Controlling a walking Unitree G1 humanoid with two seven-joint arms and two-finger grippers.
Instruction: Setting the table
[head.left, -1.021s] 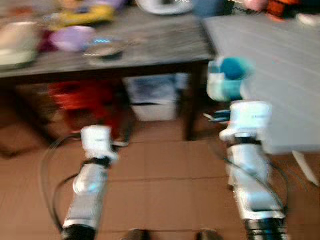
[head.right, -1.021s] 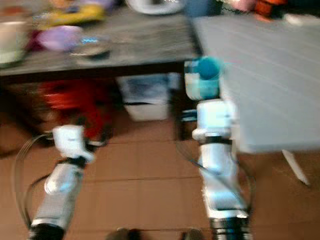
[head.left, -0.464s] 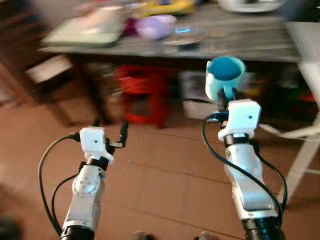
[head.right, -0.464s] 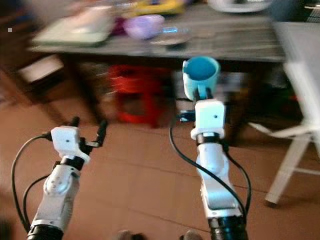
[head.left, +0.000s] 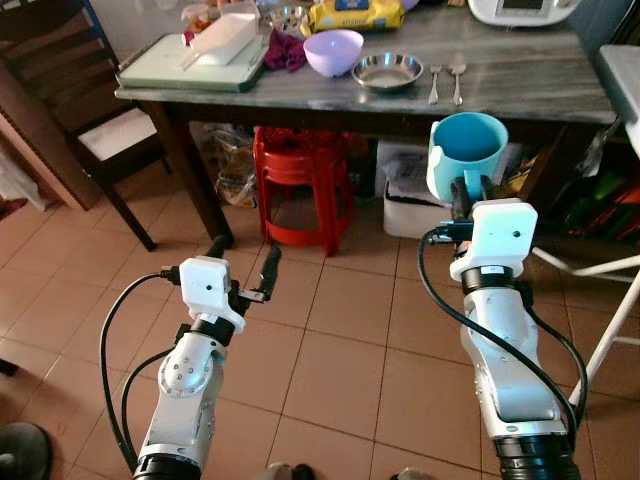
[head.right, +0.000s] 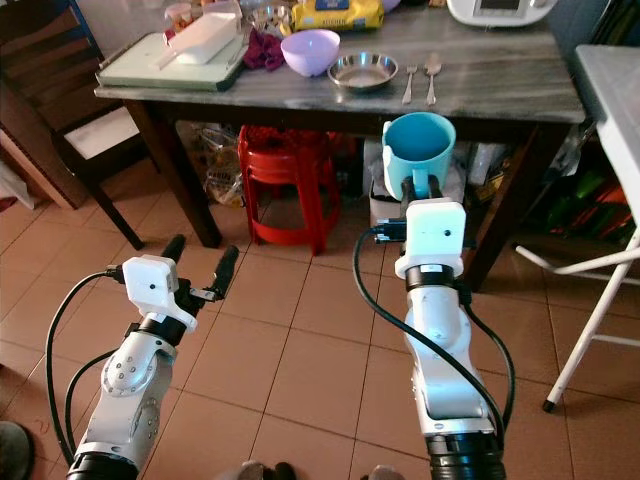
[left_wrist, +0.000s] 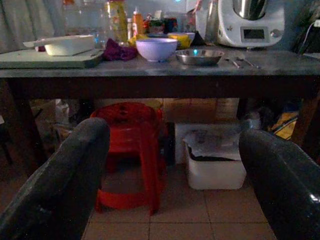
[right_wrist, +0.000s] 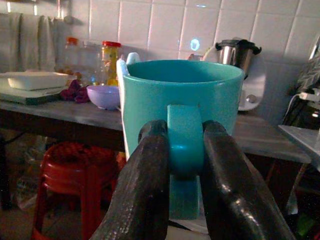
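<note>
My right gripper is shut on the handle of a teal mug, held upright in the air in front of the grey table; in the right wrist view the two fingers clamp the mug's handle. My left gripper is open and holds nothing, at about table height in front of the table; the left wrist view looks between its fingers toward the table. On the tabletop lie a purple bowl, a steel bowl, a fork and a spoon.
A red stool and a white bin stand under the table. A green tray with a white dish is at the table's left end. A dark chair stands left; a white table and its legs are right.
The camera has swung left and the picture has sharpened, so the grey table now fills the top. The right gripper still holds the mug upright; the left gripper stays open.
</note>
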